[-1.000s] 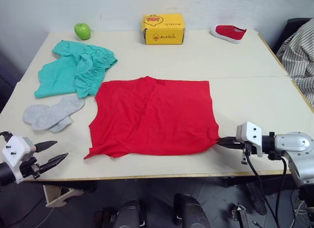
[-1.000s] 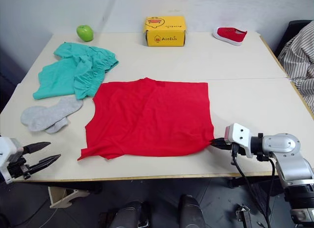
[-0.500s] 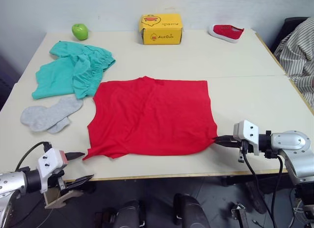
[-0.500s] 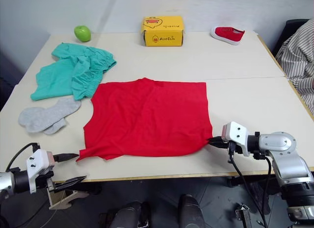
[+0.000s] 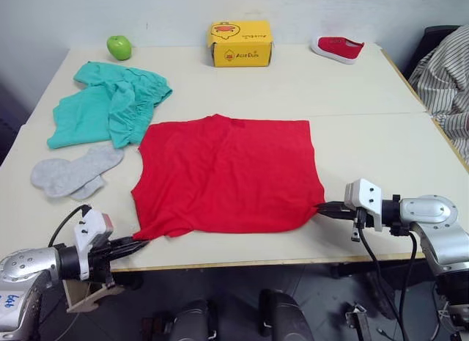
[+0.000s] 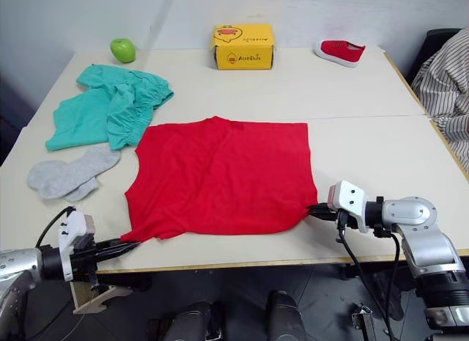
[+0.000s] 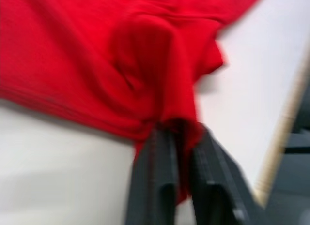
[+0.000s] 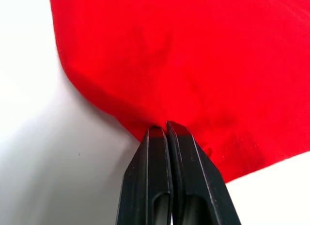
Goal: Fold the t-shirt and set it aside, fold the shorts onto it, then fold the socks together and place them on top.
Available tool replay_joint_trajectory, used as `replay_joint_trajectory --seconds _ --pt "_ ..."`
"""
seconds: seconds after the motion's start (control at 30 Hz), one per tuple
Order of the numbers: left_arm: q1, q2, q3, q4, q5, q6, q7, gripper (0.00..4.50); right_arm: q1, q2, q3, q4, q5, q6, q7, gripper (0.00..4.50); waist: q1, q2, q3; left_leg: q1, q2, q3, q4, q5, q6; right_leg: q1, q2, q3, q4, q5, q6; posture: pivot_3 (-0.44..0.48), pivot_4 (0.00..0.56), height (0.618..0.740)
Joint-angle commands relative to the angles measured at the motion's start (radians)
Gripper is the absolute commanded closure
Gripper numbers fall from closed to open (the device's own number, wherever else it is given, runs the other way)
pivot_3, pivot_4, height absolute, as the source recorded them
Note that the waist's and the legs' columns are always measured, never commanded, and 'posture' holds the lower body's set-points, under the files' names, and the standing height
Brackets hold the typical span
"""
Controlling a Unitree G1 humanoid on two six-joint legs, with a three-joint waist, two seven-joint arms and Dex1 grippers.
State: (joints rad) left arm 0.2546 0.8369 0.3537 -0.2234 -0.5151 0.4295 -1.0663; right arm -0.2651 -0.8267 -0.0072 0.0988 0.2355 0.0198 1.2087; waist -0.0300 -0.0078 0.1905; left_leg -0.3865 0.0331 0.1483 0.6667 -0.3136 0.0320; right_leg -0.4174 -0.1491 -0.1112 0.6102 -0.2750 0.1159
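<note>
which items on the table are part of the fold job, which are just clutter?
Job:
t-shirt, spread flat, a gripper shut on each near corner: left gripper, right gripper
shorts, crumpled
socks

Clutter:
apple
yellow box
red shoe

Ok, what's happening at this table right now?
A two-armed robot is starting to fold the t-shirt, which lies flat on the table. The left gripper is closed on the shirt's near left corner and the right gripper is closed on its near right corner. The shorts lie crumpled at the far left, and the socks sit just in front of them.
</note>
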Motion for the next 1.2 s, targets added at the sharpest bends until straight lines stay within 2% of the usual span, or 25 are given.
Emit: replay_joint_trajectory --seconds 0.03,0.2,0.27,0.33,0.37,0.43,0.53,0.6,0.67,0.8,0.9,1.0,1.2 --pt "0.015 0.045 0.122 -0.104 -0.235 0.257 0.001 4.47 0.01 0.0 -0.02 -0.027 0.018 -0.006 -0.006 4.5 0.001 0.0 0.0 0.0 0.0 0.0 0.0 0.0 0.0 0.0 0.0 0.0 0.0 0.0 0.0 0.0 0.15 0.74" --pt "-0.049 0.055 0.259 -0.063 -0.634 0.67 0.157 4.47 0.016 0.003 -0.017 -0.033 0.02 -0.003 -0.008 4.5 0.003 0.0 0.0 0.001 0.0 -0.002 0.001 0.0 0.0 0.002 -0.001 0.001 0.0 0.0 0.0 0.0 0.15 0.74" --pt "-0.059 0.05 0.259 -0.043 -0.674 0.758 0.232 4.47 0.016 0.004 -0.016 -0.035 0.02 -0.002 -0.009 4.5 0.002 0.0 0.0 0.001 0.0 -0.002 0.001 0.0 0.0 0.002 -0.001 0.001 0.001 0.0 0.0 0.0 0.15 0.74" --pt "-0.06 0.021 0.217 -0.026 -0.598 0.734 0.291 4.47 0.017 0.006 -0.014 -0.037 0.019 -0.002 -0.012 4.5 0.001 0.0 0.0 0.001 -0.001 -0.002 0.0 0.001 0.0 0.002 0.0 0.001 0.001 0.0 0.0 0.0 0.15 0.74" --pt "-0.058 0.014 0.175 -0.018 -0.482 0.642 0.33 4.3 0.017 0.006 -0.014 -0.04 0.019 0.0 -0.013 4.5 0.001 0.0 0.0 0.002 -0.001 -0.001 0.0 0.001 0.0 0.002 0.0 0.001 0.001 0.0 0.0 0.0 0.15 0.74" --pt "-0.077 0.003 0.143 0.028 -0.327 0.485 0.373 3.84 0.018 0.008 -0.014 -0.043 0.02 0.003 -0.016 4.5 0.002 0.0 0.0 0.002 -0.001 -0.001 0.0 0.001 -0.001 0.002 0.001 0.001 0.001 0.0 0.0 0.0 0.15 0.74" --pt "-0.09 -0.009 0.132 0.098 -0.19 0.295 0.359 2.87 0.02 0.011 -0.016 -0.048 0.019 0.007 -0.02 4.5 0.002 -0.001 0.0 0.001 -0.001 -0.001 0.0 0.001 -0.001 0.002 0.001 0.0 0.0 0.0 0.0 0.0 0.15 0.74" --pt "-0.08 -0.009 0.129 0.152 -0.038 -0.009 0.3 2.22 0.027 0.011 -0.018 -0.054 0.02 0.009 -0.023 4.5 0.002 -0.001 0.0 0.001 -0.001 -0.001 0.0 -0.002 -0.006 0.002 0.0 0.001 0.0 0.0 0.0 0.0 0.15 0.74" --pt "-0.078 -0.006 0.149 0.191 0.048 -0.246 0.231 1.62 0.033 0.011 -0.02 -0.06 0.022 0.014 -0.027 4.5 0.002 -0.001 -0.001 0.001 0.0 -0.001 0.0 -0.003 -0.007 0.001 -0.001 0.001 0.0 0.0 -0.001 0.0 0.15 0.74" --pt "-0.054 0.052 0.171 0.193 0.127 -0.516 0.08 1.62 0.046 0.01 -0.026 -0.066 0.026 0.017 -0.034 4.5 0.002 -0.001 -0.001 0.0 0.0 -0.001 0.0 -0.004 -0.007 -0.001 -0.003 0.001 0.0 0.0 -0.002 0.0 0.15 0.74" --pt "-0.017 0.1 0.16 0.149 0.143 -0.644 -0.045 1.1 0.052 0.006 -0.029 -0.067 0.027 0.017 -0.035 4.5 0.001 -0.001 -0.001 0.0 0.0 0.0 0.0 -0.005 -0.006 -0.001 -0.003 0.001 -0.001 0.0 -0.002 0.0 0.15 0.74" --pt "-0.015 0.117 0.149 0.144 0.147 -0.718 -0.102 0.12 0.054 0.003 -0.03 -0.068 0.028 0.018 -0.037 4.5 0.001 -0.001 -0.001 0.0 0.0 0.0 0.0 -0.005 -0.005 -0.001 -0.003 0.001 -0.001 0.0 -0.002 0.0 0.15 0.74" --pt "-0.042 0.147 0.14 0.167 0.146 -0.807 -0.183 0.03 0.052 -0.006 -0.032 -0.066 0.027 0.018 -0.033 4.5 0.001 -0.001 -0.001 0.0 0.0 0.001 0.0 -0.002 0.0 -0.001 0.0 0.0 0.0 0.0 -0.002 0.0 0.15 0.74"
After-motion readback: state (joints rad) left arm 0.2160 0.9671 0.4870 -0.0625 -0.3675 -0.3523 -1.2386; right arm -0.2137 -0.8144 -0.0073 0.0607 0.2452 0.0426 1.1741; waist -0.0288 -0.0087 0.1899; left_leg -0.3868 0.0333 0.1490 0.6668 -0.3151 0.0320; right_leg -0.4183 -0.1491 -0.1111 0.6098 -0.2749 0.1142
